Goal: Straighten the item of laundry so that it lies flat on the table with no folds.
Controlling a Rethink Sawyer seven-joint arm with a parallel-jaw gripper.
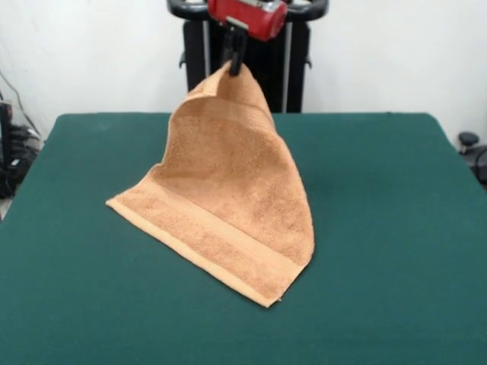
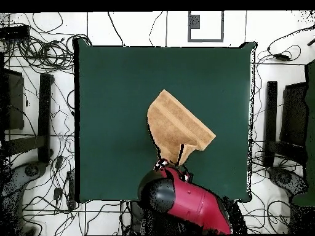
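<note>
The light orange-tan towel (image 1: 228,198) hangs like a tent from one raised corner, while its lower hemmed edge and woven band rest on the dark green table (image 1: 396,228). My gripper (image 1: 235,67) is shut on that top corner, holding it well above the table near the far side. In the overhead view the towel (image 2: 175,126) shows as a folded wedge in the middle of the table (image 2: 111,92), with the red arm and gripper (image 2: 175,161) over its end nearest the robot base. The towel's far side is hidden behind its own drape.
The robot's black pedestal (image 1: 266,68) stands behind the table's far edge. Cables and black stands (image 2: 37,123) lie on the floor around the table.
</note>
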